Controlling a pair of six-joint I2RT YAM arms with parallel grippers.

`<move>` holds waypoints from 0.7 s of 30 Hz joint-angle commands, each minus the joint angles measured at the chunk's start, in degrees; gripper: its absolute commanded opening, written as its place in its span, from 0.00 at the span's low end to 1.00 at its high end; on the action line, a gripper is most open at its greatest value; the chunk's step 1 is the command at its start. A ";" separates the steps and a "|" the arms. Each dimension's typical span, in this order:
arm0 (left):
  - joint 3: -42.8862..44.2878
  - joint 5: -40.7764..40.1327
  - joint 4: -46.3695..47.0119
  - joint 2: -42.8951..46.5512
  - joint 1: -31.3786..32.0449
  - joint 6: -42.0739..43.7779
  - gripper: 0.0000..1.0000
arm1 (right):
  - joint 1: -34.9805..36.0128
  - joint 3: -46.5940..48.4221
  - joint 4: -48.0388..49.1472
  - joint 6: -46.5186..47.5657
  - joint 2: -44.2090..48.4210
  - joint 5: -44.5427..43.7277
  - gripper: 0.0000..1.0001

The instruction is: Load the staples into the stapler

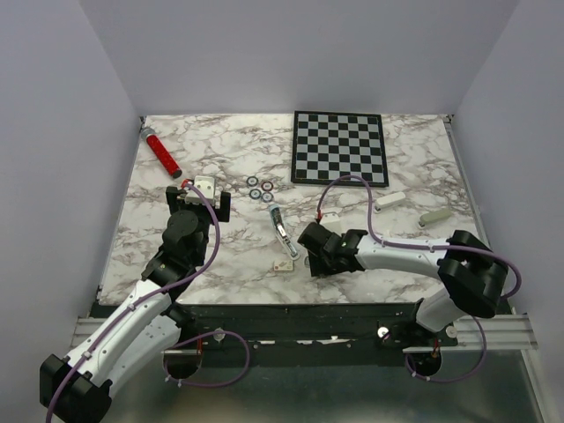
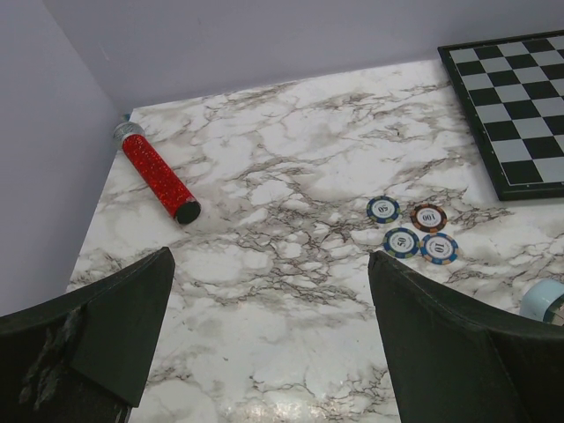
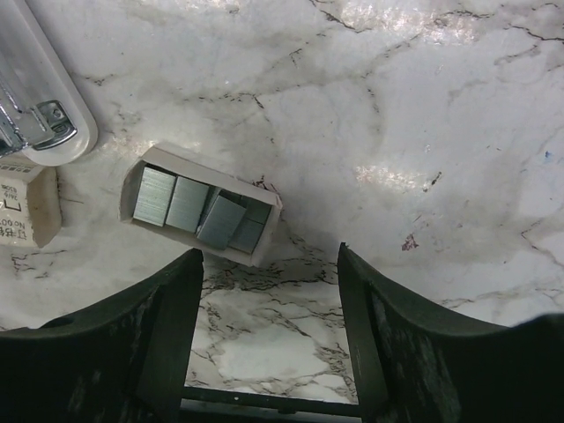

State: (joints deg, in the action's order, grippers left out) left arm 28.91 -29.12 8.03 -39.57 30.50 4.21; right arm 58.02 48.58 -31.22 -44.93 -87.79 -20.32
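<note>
marble table (image 3: 441, 132), two arms at work: the right pincer (image 3: 269, 273) hangs low, its fingers apart and nothing between them. just ahead of it and a little to its left, the staples (image 3: 189, 207) lie as several silvery strips in an open card tray (image 3: 273, 216), one strip tilted across its neighbours. the tray's long axis runs nearly along the line from finger to finger, so a grasp across its narrow width would likely call for a turn of the wrist. farther ahead and left lies the stapler (image 3: 44, 106), opened, metal showing, beside a small cream box (image 3: 26, 211). the left pincer (image 2: 269, 264), likewise spread and empty, sits well apart from both, so the right arm is the nearer.
</note>
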 commanded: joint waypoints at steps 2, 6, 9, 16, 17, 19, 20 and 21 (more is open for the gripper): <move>0.19 -0.32 1.11 -0.07 0.35 -0.60 0.99 | -0.36 -0.68 2.13 0.45 -2.12 -2.53 0.69; 0.19 -0.06 1.11 0.02 0.35 -0.60 0.99 | -1.41 -1.29 2.83 2.82 -1.77 -3.32 0.69; 0.19 -0.06 1.11 0.20 0.35 -0.60 0.99 | -2.73 -2.17 3.80 5.20 -0.99 -3.50 0.68; 0.01 0.12 1.02 0.28 0.44 -0.69 0.99 | -5.63 -2.44 4.59 10.20 -0.20 -2.71 0.68; 0.10 0.12 1.02 0.28 0.44 -0.60 0.99 | -5.81 -2.35 4.50 10.56 0.07 -2.45 0.67; 0.10 0.03 1.02 0.28 0.44 -0.60 0.99 | -5.73 -1.30 3.72 11.96 0.86 -0.70 0.66; 0.10 0.12 1.02 0.28 0.44 -0.60 0.99 | -5.81 -0.77 3.10 12.14 1.56 -0.25 0.66; 0.10 0.12 1.02 0.20 0.35 -0.60 0.99 | -5.81 -0.16 2.49 12.49 1.92 0.27 0.65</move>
State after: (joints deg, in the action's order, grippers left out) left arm 28.91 -29.12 8.03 -39.57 30.52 4.21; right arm 52.38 47.27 -26.89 -35.44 -88.29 -21.10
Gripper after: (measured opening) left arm 0.990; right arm 0.661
